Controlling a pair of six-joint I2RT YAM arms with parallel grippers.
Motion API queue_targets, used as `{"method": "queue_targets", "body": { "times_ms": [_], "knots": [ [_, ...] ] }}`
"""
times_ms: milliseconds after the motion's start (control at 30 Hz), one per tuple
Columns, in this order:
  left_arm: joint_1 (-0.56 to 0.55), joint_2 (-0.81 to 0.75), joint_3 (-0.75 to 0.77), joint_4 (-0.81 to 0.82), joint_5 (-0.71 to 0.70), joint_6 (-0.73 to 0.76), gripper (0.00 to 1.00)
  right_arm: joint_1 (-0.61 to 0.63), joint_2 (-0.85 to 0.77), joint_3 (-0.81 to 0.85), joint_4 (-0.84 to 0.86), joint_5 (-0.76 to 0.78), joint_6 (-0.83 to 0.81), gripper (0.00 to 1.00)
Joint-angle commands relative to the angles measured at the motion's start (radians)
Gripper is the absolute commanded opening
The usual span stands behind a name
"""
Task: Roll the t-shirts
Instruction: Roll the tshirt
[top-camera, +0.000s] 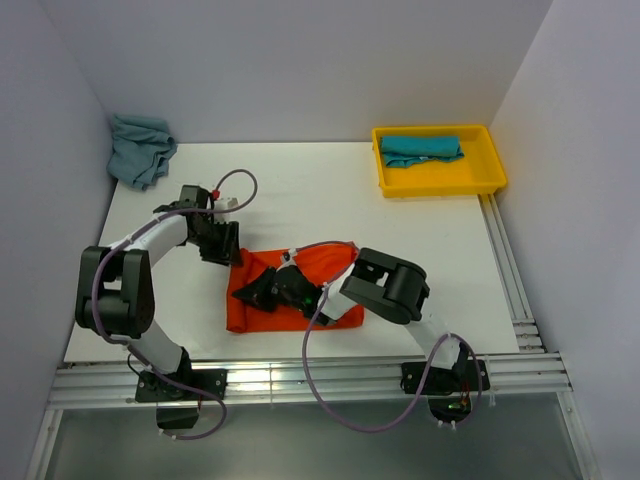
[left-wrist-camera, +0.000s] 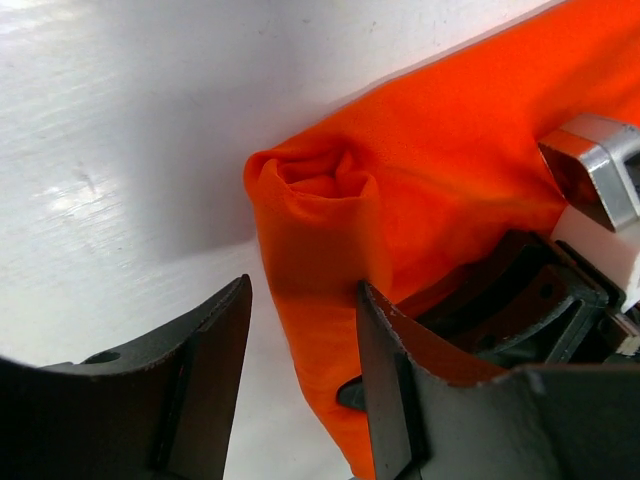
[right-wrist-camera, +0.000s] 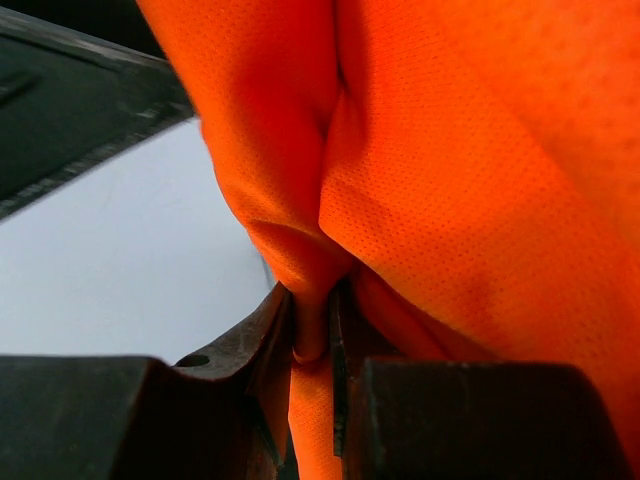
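Right tool (right-wrist-camera: 312, 322) pinching orange t-shirt (right-wrist-camera: 450, 200), left tool (left-wrist-camera: 303, 292) wide astride its rolled end, teal t-shirt (top-camera: 421, 149) in yellow tray (top-camera: 440, 183)

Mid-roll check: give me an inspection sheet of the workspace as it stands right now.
Surface: white table, no spills seen.
Job's things: orange t-shirt near centre, one end rolled; grey-blue t-shirt crumpled at far left corner; teal t-shirt bundled in yellow tray, far right.
Clutter: nothing seen.
Grippers: left pincer open, straddling the rolled end; right pincer shut on an orange fold.
Cables: left arm's cable and right arm's cable hang in loose loops.
Surroundings: white walls; metal rails along near and right edges.
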Motion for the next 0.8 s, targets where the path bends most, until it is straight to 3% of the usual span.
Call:
{"method": "queue_targets", "body": {
  "times_ms": [0,133,233,300,400,467,633,767],
  "knots": [
    [-0.023,0.027,0.014,0.006,0.012,-0.001,0.51,-0.018,0.048,-0.029,0.031,-0.033,0.013,0.08],
    [-0.057,0.049,0.02,0.008,-0.01,-0.006,0.48,-0.027,0.065,-0.044,0.065,-0.054,0.016,0.1],
    [-0.083,0.064,0.031,0.0,-0.028,-0.014,0.34,-0.032,0.059,-0.046,0.002,-0.045,-0.005,0.15],
    [-0.091,0.066,0.035,-0.004,-0.045,-0.02,0.18,-0.03,0.023,-0.037,-0.079,-0.025,-0.028,0.23],
    [-0.095,0.061,0.037,-0.007,-0.072,-0.028,0.01,-0.021,-0.054,0.0,-0.307,0.05,-0.092,0.4],
    [-0.1,0.054,0.037,-0.006,-0.095,-0.031,0.0,-0.001,-0.112,0.063,-0.53,0.145,-0.142,0.47],
    [-0.109,0.046,0.036,-0.004,-0.115,-0.034,0.0,0.059,-0.171,0.297,-1.08,0.356,-0.179,0.53],
    [-0.111,0.051,0.036,-0.006,-0.111,-0.032,0.0,0.114,-0.163,0.459,-1.335,0.505,-0.168,0.54]
  ]
}}
